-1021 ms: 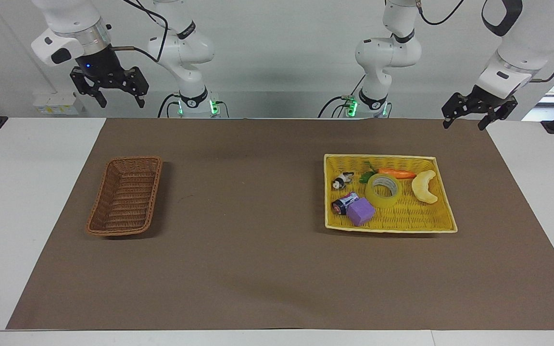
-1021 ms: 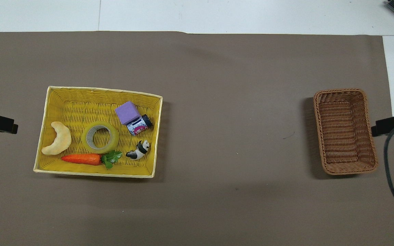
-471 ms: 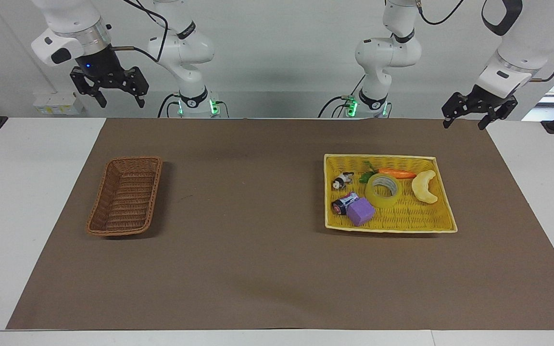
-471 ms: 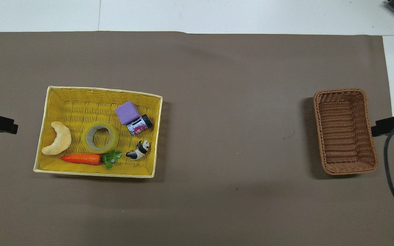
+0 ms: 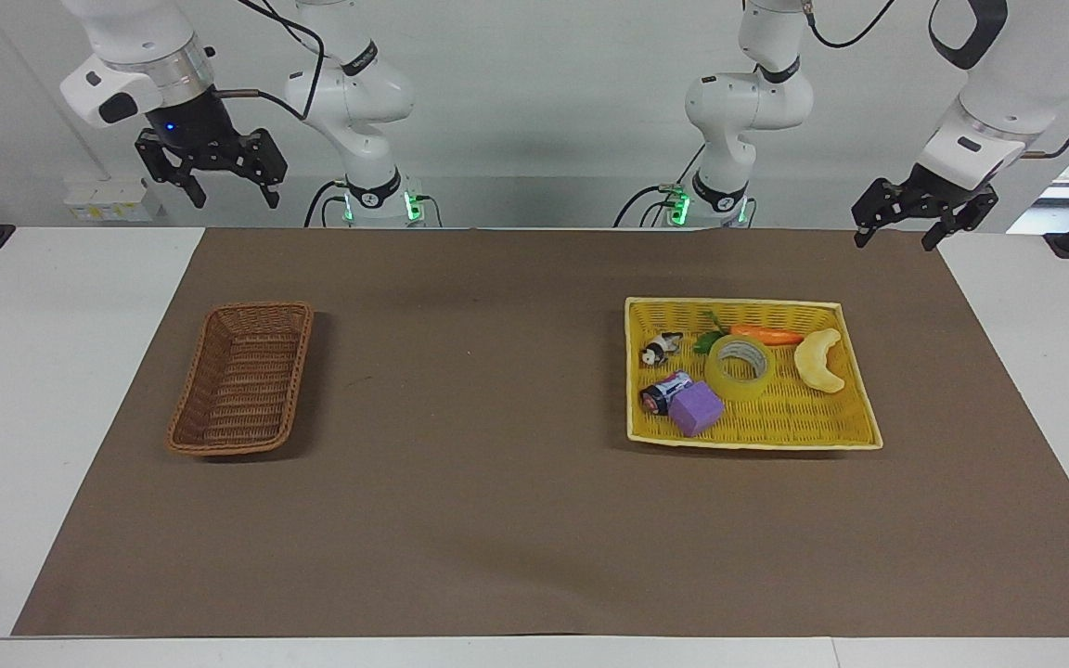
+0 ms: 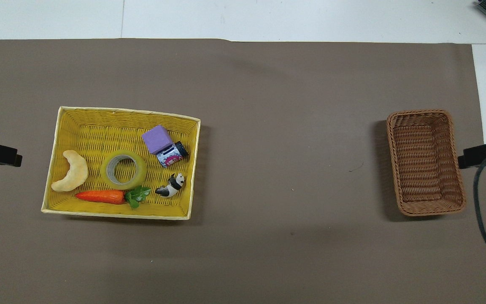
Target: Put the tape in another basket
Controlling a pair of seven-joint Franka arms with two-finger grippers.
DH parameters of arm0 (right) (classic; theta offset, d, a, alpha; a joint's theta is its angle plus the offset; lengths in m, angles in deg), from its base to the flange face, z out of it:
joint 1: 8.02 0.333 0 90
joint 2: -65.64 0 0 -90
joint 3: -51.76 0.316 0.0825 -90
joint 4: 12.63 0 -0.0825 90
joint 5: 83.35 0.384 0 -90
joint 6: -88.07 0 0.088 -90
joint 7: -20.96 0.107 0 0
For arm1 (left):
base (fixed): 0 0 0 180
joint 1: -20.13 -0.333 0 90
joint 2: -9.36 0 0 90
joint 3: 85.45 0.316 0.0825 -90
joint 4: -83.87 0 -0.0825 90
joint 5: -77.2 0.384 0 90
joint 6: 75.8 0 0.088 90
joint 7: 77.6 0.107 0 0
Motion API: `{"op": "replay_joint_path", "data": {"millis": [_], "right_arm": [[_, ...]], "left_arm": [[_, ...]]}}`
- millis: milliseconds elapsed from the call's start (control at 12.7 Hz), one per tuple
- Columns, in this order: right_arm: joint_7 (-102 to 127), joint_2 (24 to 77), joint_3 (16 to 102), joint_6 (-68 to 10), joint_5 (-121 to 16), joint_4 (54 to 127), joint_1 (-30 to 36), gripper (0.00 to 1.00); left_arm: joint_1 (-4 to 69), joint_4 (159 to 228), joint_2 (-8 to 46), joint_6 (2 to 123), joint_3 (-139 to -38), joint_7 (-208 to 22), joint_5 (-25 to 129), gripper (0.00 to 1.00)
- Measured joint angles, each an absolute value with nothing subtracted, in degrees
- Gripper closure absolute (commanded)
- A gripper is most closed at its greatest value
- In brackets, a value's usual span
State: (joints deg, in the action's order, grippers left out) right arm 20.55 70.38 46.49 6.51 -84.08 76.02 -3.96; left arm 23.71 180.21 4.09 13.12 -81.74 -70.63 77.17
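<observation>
The tape [image 5: 727, 386] [image 6: 141, 171], a translucent yellow roll, lies flat in the middle of a bright yellow woven tray [image 5: 776, 422] [image 6: 91, 131] toward the left arm's end of the table. The brown wicker basket [image 5: 242, 380] [image 6: 424, 162] stands empty toward the right arm's end. My left gripper [image 5: 895, 243] hangs open in the air over the mat's edge nearest the robots, apart from the tray. High over its own end, my right gripper [image 5: 235, 199] is also open and holds nothing.
In the tray around the tape lie a pale crescent toy [image 6: 71, 171], a carrot [image 6: 101, 196], a panda figure [image 6: 171, 186], a purple cube [image 6: 157, 139] and a small can [image 6: 172, 154]. A brown mat [image 5: 479, 482] covers the table between tray and basket.
Both grippers have stayed still. Nothing on the table has moved.
</observation>
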Motion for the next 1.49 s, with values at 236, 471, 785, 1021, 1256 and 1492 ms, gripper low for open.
{"op": "replay_joint_path", "data": {"millis": [236,471,785,1021,1256,1492], "right_arm": [[20.6,70.4,46.5,6.5,-84.1,76.0,-4.0,0.0],[20.6,70.4,46.5,6.5,-84.1,76.0,-4.0,0.0],[20.6,70.4,46.5,6.5,-84.1,76.0,-4.0,0.0],[20.6,70.4,46.5,6.5,-84.1,76.0,-4.0,0.0],[20.6,70.4,46.5,6.5,-84.1,76.0,-4.0,0.0],[20.6,70.4,46.5,6.5,-84.1,76.0,-4.0,0.0]], "left_arm": [[23.7,180.3,4.0,13.1,-81.7,-70.6,77.2,0.0],[23.7,181.3,3.6,13.1,-81.8,-70.5,77.2,0.0],[23.7,182.6,2.8,13.1,-81.9,-70.4,77.2,0.0],[26.2,187.1,2.6,18.2,-82.7,-70.0,77.1,0.0],[29.5,193.5,2.6,25.6,-83.4,-69.2,77.0,0.0],[29.7,199.2,2.8,34.0,-83.3,-64.5,76.1,0.0]]}}
